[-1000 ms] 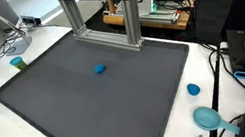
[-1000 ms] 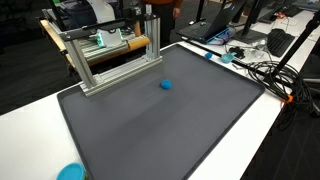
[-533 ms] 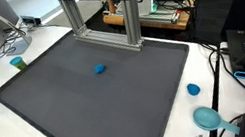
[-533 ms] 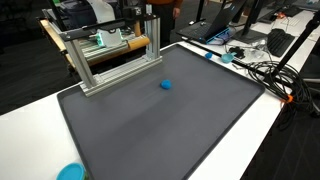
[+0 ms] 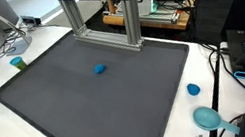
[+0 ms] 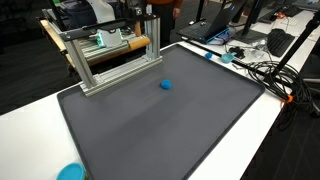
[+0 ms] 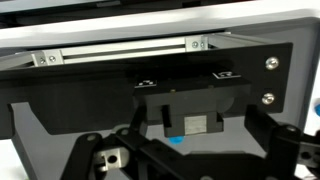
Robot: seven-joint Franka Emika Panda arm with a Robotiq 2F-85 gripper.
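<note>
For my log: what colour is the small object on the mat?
Object: blue; clearest in an exterior view.

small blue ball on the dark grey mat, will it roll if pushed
The small blue ball looks rounded, so a push would probably roll it. The flat dark grey mat shows nothing nearby to stop it. Tiny, so likely light.

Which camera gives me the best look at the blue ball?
Either exterior view: in both, the ball lies unobstructed on the mat. The wrist view shows only a blue sliver of it behind the pincer.
</note>
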